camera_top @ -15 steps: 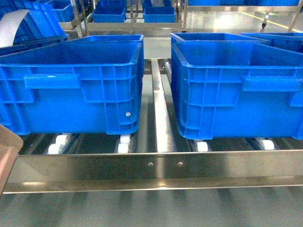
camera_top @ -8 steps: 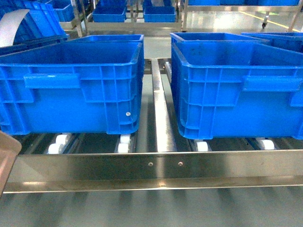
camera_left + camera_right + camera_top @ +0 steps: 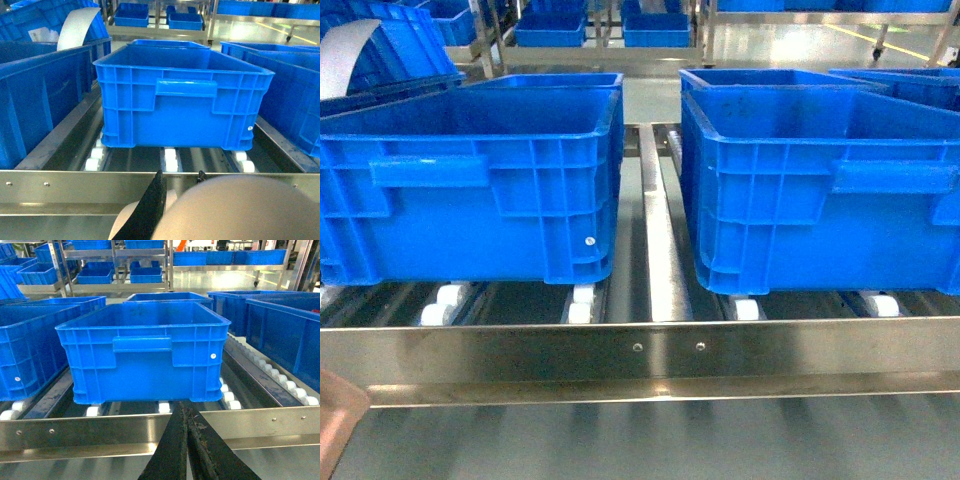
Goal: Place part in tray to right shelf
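Observation:
Only a corner of the cream-beige tray (image 3: 334, 420) shows at the bottom left of the head view. In the left wrist view the tray (image 3: 240, 210) fills the lower right, just in front of the shelf's front rail (image 3: 75, 187). My left gripper (image 3: 180, 174) is shut on the tray, with one black finger (image 3: 150, 210) to its left and the other tip peeking over its top. My right gripper (image 3: 184, 405) is shut with nothing in it, pointing at the steel front rail (image 3: 100, 432). The part is out of view. The right shelf (image 3: 770, 350) has white rollers and a central divider rail (image 3: 660, 250).
Two large blue crates (image 3: 480, 180) (image 3: 820, 180) sit on the rollers either side of the divider, close behind the front rail. More blue crates (image 3: 550, 25) stand on racks farther back. Another crate wall (image 3: 40, 95) stands at the left in the left wrist view.
In the head view the tray's beige corner has sunk from beside the rollers to below the front rail at the bottom left. The crates have not moved.

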{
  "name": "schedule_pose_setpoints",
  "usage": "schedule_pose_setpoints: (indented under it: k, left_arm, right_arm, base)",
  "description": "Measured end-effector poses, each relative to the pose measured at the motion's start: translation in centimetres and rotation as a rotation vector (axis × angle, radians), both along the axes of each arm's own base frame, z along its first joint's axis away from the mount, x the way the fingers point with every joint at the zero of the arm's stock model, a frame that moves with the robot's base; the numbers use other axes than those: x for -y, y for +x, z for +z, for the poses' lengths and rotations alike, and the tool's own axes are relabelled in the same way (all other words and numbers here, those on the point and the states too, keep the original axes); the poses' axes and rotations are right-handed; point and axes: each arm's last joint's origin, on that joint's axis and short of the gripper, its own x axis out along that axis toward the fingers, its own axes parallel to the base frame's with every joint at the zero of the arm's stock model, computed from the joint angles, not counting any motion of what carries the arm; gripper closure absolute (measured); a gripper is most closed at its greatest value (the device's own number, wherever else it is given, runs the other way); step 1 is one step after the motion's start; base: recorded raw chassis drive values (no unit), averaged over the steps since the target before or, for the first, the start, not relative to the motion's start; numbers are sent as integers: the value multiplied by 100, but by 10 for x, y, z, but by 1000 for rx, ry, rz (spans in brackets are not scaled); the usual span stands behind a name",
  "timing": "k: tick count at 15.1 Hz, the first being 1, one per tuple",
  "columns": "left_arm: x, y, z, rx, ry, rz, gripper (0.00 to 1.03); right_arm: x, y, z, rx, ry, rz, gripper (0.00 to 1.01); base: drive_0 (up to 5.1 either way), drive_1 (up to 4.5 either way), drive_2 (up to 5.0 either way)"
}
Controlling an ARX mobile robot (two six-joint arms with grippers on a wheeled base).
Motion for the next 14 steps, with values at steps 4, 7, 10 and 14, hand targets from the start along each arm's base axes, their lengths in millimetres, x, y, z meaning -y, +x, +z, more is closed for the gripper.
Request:
schedule_pose_setpoints:
  k: [4,7,10,14]
  left_arm:
    - [0,-1,3,31,2,1,90]
    - [0,-1,4,39,2,0,90]
    - [0,-1,4,41,2,0,90]
    - [0,-1,4,41,2,0,90]
  right_arm:
    - [0,0,0,1,0,0,99]
    - [0,0,0,1,0,0,99]
    - [0,0,0,1,0,0,99]
    - [0,0,0,1,0,0,99]
  base:
    - [0,0,0]
    - [0,0,0]
    - [0,0,0]
    - [0,0,0]
